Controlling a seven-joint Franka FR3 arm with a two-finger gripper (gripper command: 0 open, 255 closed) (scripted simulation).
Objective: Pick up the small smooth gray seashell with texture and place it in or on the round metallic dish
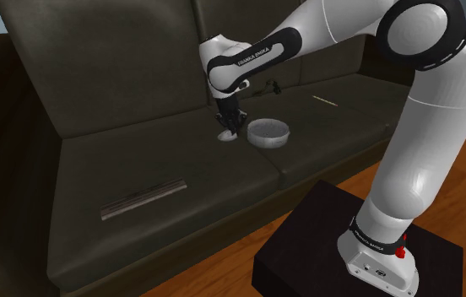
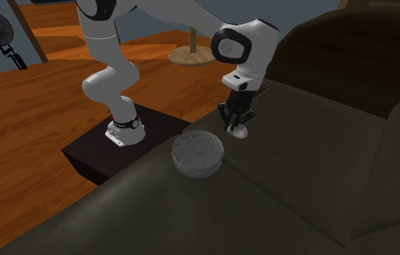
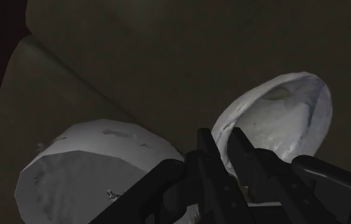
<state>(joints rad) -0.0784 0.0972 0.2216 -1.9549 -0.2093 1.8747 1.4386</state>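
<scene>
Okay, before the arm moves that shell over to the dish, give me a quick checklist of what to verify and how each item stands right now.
1. Hand shut on the seashell: ok, the fingers clasp its rim in the wrist view.
2. Seashell lifted off the sofa cushion: cannot tell.
3. Dish upright with its opening up: ok.
4. Room in the dish for the seashell: ok, nothing lies inside it.
5. Way from seashell to dish free: ok, they are close beside each other with only cushion between them.
</scene>
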